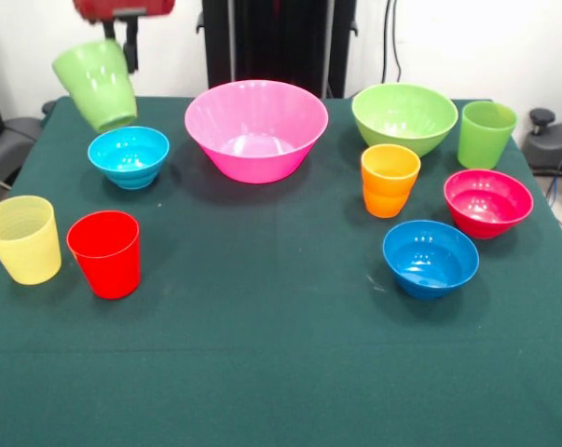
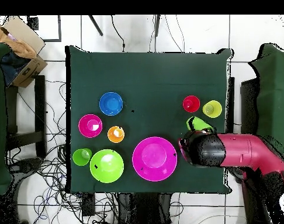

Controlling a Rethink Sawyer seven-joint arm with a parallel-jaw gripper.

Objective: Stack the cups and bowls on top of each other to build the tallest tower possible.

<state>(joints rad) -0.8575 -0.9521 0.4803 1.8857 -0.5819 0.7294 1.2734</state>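
Observation:
My gripper (image 1: 122,45) is at the top left of the front view, shut on the rim of the taller lime green cup (image 1: 96,84), which hangs tilted above the table's far left corner. The cup also shows in the overhead view (image 2: 197,123), beside my arm's head (image 2: 204,149). The light blue bowl (image 1: 129,155) sits just below the held cup. The large pink bowl (image 1: 255,128), lime green bowl (image 1: 404,116), small green cup (image 1: 486,133), orange cup (image 1: 390,180), magenta bowl (image 1: 487,201), darker blue bowl (image 1: 431,257), red cup (image 1: 104,253) and pale yellow cup (image 1: 21,238) stand apart. No tower stands.
The table is covered with a dark green cloth (image 1: 281,354). In the overhead view my arm (image 2: 243,153) reaches in from the right and hides the light blue bowl. Cables lie on the floor around the table.

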